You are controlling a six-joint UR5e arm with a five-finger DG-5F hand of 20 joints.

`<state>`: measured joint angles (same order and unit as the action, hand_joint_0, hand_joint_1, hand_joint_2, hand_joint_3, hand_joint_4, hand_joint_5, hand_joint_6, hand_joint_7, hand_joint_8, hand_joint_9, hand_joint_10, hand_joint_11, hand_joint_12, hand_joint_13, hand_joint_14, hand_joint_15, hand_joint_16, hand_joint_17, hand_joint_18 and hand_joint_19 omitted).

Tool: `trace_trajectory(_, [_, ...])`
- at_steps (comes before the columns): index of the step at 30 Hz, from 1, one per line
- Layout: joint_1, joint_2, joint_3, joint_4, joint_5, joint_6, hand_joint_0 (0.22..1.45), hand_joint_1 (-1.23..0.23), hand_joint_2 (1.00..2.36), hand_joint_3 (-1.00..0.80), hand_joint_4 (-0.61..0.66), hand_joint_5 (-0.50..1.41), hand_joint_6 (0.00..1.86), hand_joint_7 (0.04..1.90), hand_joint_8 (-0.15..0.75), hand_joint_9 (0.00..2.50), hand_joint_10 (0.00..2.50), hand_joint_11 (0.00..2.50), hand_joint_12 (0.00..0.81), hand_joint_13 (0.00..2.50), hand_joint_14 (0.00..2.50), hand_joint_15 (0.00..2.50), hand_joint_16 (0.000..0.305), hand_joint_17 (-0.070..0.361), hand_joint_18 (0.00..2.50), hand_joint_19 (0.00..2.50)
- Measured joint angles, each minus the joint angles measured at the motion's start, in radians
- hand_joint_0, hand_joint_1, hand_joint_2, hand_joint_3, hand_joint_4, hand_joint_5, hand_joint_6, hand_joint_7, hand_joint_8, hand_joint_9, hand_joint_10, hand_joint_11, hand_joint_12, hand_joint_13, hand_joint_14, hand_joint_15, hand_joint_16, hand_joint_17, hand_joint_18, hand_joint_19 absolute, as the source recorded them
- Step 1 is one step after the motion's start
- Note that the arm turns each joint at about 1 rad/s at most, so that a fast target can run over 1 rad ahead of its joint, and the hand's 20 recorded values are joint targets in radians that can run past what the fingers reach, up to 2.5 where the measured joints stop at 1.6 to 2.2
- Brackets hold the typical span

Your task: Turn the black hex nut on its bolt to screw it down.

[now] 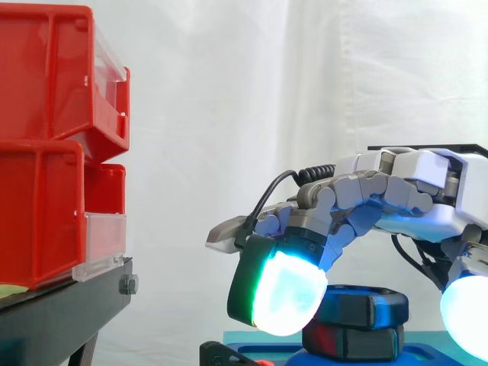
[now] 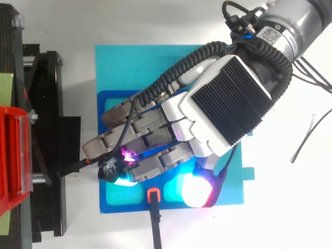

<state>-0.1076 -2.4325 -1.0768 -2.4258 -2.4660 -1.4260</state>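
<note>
My side camera sits close and level, looking across at the hand, with the red bins at its left and the white curtain behind. My top camera looks straight down from nearby. Both views share the hand, bins and blue mat.

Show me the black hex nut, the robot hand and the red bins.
black hex nut [image 1: 370,305]: side view, on its side face.
robot hand [image 2: 228,104]: top view, on the ribbed black back of the hand.
red bins [image 1: 46,84]: side view, on the upper bin's side wall.
</note>
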Motion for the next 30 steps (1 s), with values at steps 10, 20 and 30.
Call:
trace_trajectory(10, [-0.008, 0.0, -0.001, 0.024, -0.001, 0.0, 0.41, -0.23, 1.0, -0.5, 0.34, -0.07, 0.53, 1.11, 0.364, 0.81, 0.01, 0.41, 0.379, 0.44, 0.01, 0.12, 0.065, 0.147, 0.53, 0.53])
trace_trajectory(20, [-0.023, 0.0, -0.002, 0.035, -0.02, -0.001, 0.4, -0.27, 1.0, -0.5, 0.35, -0.07, 0.5, 1.12, 0.359, 0.81, 0.01, 0.41, 0.379, 0.43, 0.0, 0.12, 0.065, 0.146, 0.53, 0.52])
trace_trajectory(30, [-0.049, 0.0, -0.003, 0.043, -0.044, 0.0, 0.44, -0.32, 1.0, -0.5, 0.31, -0.09, 0.5, 1.08, 0.335, 0.79, 0.01, 0.4, 0.354, 0.42, 0.01, 0.13, 0.059, 0.132, 0.49, 0.54])
